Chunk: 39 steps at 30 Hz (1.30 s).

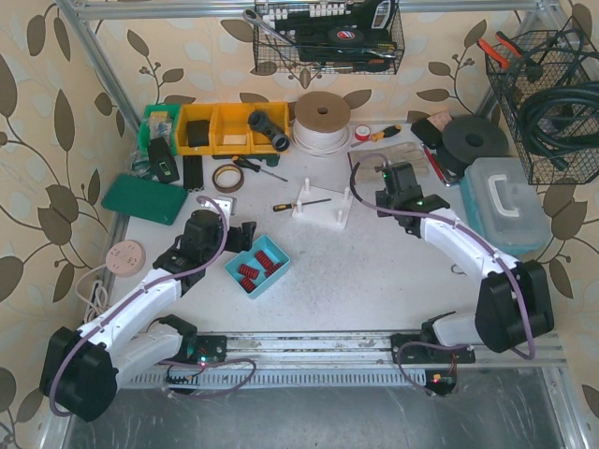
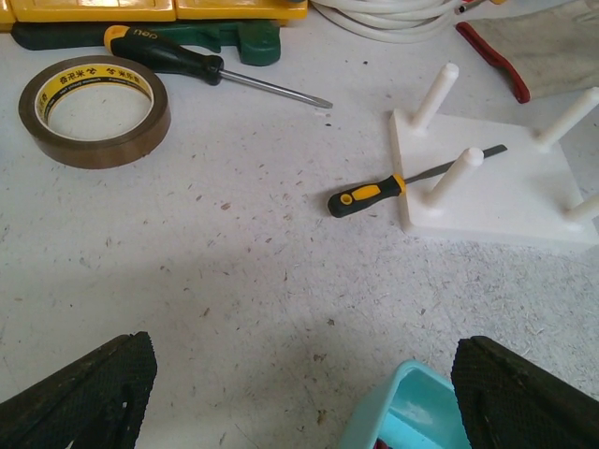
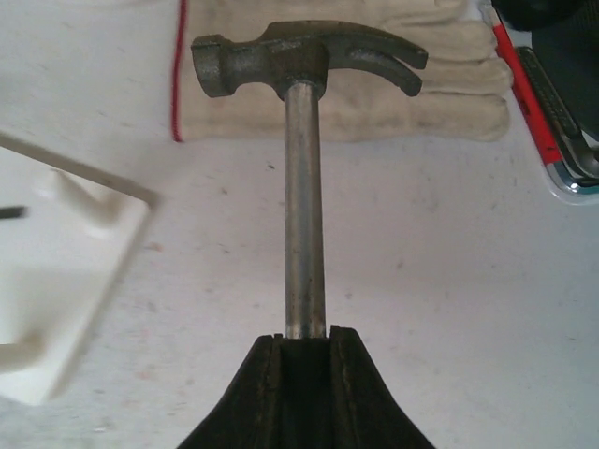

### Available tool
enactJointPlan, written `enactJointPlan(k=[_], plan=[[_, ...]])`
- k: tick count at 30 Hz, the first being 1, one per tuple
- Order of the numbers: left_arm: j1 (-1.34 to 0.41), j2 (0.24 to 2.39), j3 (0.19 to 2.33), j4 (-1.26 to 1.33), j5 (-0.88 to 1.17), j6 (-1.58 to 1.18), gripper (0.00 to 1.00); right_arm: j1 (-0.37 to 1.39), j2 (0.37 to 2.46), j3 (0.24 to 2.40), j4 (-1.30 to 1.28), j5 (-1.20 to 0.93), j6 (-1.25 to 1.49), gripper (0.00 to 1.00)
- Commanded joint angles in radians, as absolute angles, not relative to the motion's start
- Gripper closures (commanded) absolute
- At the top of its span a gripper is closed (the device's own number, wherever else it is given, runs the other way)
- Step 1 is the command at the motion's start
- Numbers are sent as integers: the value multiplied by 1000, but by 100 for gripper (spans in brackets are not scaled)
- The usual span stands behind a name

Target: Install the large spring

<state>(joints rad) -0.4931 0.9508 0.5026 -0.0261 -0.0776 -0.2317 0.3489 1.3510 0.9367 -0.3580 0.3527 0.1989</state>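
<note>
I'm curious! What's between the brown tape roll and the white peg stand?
A small yellow screwdriver, tip on the stand, in the left wrist view.

Bright, even overhead light; soft shadows; right wrist view slightly blurred.

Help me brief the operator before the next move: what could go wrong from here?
1. The right tool grips the hammer by its black handle; it may slip or swing into the white peg fixture beside it.
2. A small screwdriver lies partly across that fixture's base between pegs and could obstruct the install.
3. The open left tool hangs close to the blue tray holding red springs and might tip it.
</note>
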Motion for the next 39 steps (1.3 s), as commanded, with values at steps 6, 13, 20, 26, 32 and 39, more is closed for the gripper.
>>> enactJointPlan(k=[6,13,20,26,32,39], plan=[[-507,958,515,20,-50,-217,11,132,1550,989,-392,259,-4,100],[-509,951,516,15,-51,-216,11,56,1675,1056,-384,286,-56,100],[-509,939,515,12,-54,-216,11,-3,1757,1071,-364,243,-51,87],[-510,932,513,13,-59,-216,11,-9,1787,1083,-361,256,-49,66],[-509,914,510,8,-66,-216,11,-9,1756,1086,-393,245,-23,54],[-510,929,512,4,-78,-213,11,5,1590,1067,-472,179,78,44]])
